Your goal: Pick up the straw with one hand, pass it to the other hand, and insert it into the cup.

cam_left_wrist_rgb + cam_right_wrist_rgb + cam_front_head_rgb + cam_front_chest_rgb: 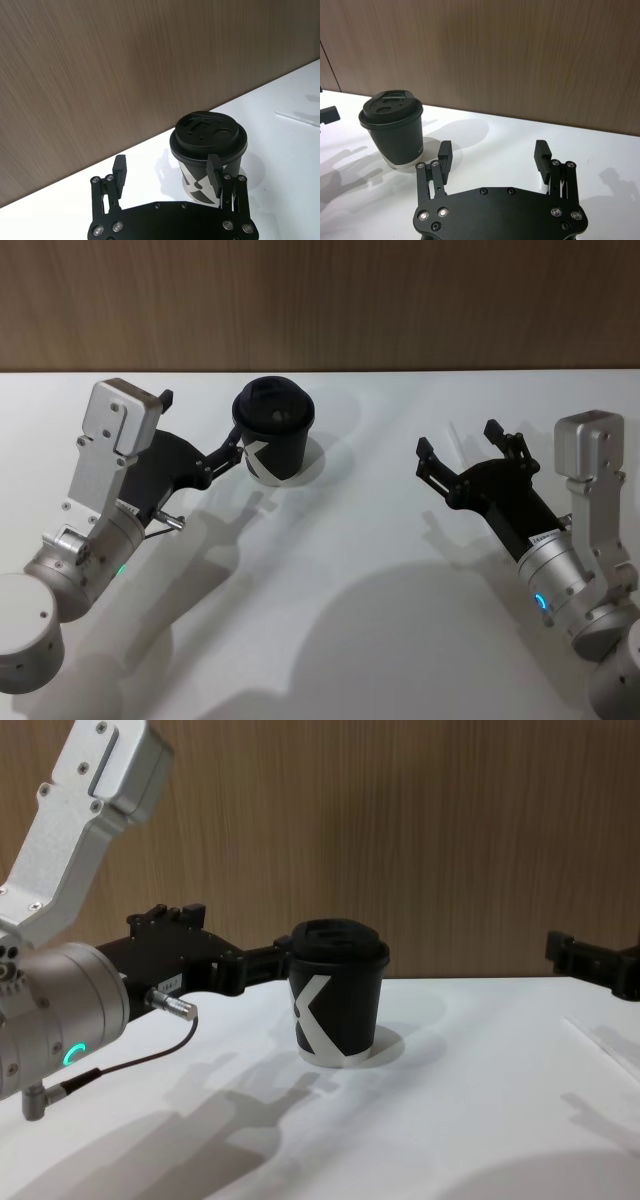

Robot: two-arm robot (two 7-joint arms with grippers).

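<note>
**Straw (294, 117) faint on the bench (380, 640)**

My left tool (201, 426) is spread wide, one fingertip (232, 454) beside the black, domed-lid cup (275, 435); I cannot tell whether it touches. My right tool (458, 438), spread too, sits well apart. The straw is a thin white line beyond the cup, running out of view.

A small black paper cup with a domed lid (275, 435) stands on the white table (380, 640), near the wooden wall (320, 300) behind it. The black left gripper (202, 423) sits just left of the cup, the black right gripper (458, 438) well to its right. A thin white straw (300, 119) lies on the table, off to the cup's right.
</note>
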